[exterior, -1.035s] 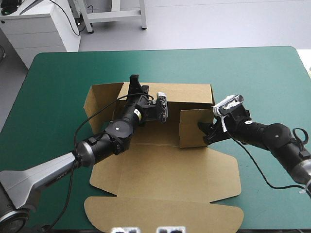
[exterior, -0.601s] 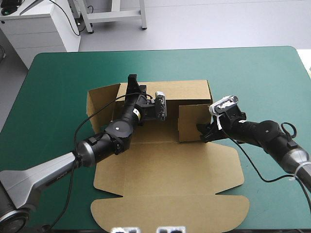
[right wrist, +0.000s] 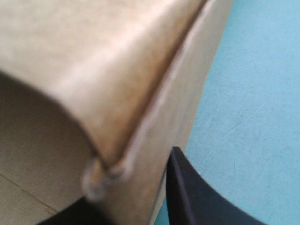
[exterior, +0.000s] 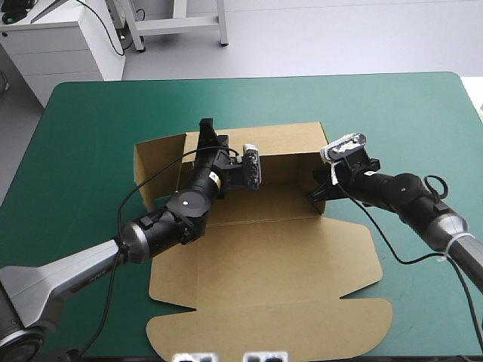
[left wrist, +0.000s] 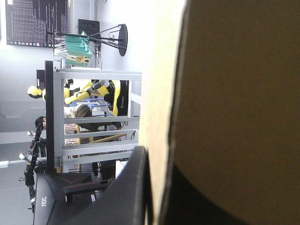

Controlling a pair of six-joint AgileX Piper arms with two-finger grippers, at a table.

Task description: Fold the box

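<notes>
High view: the box lies mid-frame on the teal-green cover, with its back wall raised and its lid flat toward the lower edge.
Left gripper: clamped on the back wall's top edge, left of centre. The left wrist view shows board pinched between its black fingers.
Right gripper: clamped on the right side wall, right of centre, which stands upright (its wrist view shows a doubled, curling board edge between the fingers).
Left side flap: splayed outward at centre left, not tucked.
Risk: the right wall could spring back flat if it is let go before tucking. A hard pull could crease the board or drag the whole box.
Contents: nothing that I can see lies inside the box; only the left arm reaches across its floor.
</notes>
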